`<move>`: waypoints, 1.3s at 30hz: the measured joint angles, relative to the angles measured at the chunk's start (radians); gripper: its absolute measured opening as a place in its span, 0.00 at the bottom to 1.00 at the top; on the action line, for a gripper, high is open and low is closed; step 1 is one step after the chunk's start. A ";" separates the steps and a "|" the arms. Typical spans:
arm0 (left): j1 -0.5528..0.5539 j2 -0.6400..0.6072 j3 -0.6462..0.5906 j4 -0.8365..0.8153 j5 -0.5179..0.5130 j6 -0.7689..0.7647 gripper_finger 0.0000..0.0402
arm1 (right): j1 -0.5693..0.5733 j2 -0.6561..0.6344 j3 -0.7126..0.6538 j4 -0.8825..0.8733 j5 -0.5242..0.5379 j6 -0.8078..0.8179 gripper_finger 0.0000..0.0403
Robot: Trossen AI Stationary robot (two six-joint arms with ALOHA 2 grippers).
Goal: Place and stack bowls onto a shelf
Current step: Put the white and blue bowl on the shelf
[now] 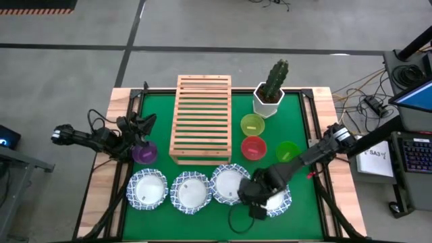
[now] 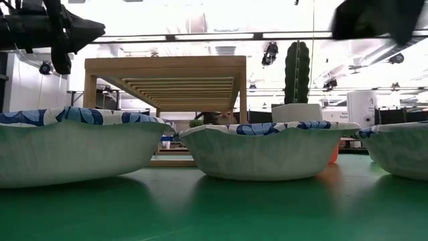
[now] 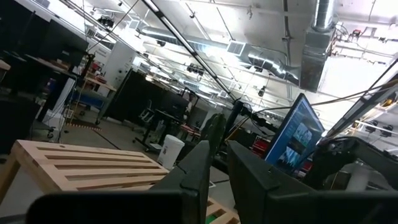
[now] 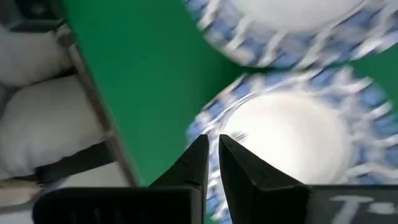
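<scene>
Right gripper (image 4: 212, 155) – pressed nearly together – over bowl (image 4: 292, 140) rim; left gripper (image 3: 217, 165) slightly open, high above the table.

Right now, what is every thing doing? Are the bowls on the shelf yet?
Shelf: bare, no bowls on it.
White bowls: four in a row on the mat, unstacked.
Purple bowl: on the mat, under the left gripper.
Yellow-green bowl, red bowl, green bowl: upright, on the mat.
Cactus: upright in its pot.
Right gripper: nearly shut, over the rightmost white bowl's rim.
</scene>
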 joint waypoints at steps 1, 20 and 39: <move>0.000 0.000 0.000 0.000 0.000 0.000 0.10 | 0.014 -0.001 0.000 -0.002 0.000 0.038 0.07; 0.000 0.001 0.000 0.000 0.000 -0.020 0.10 | 0.191 0.044 -0.010 -0.027 0.145 0.239 0.44; 0.000 0.002 0.000 -0.001 0.000 -0.023 0.10 | 0.218 0.107 -0.046 0.041 0.281 0.154 0.40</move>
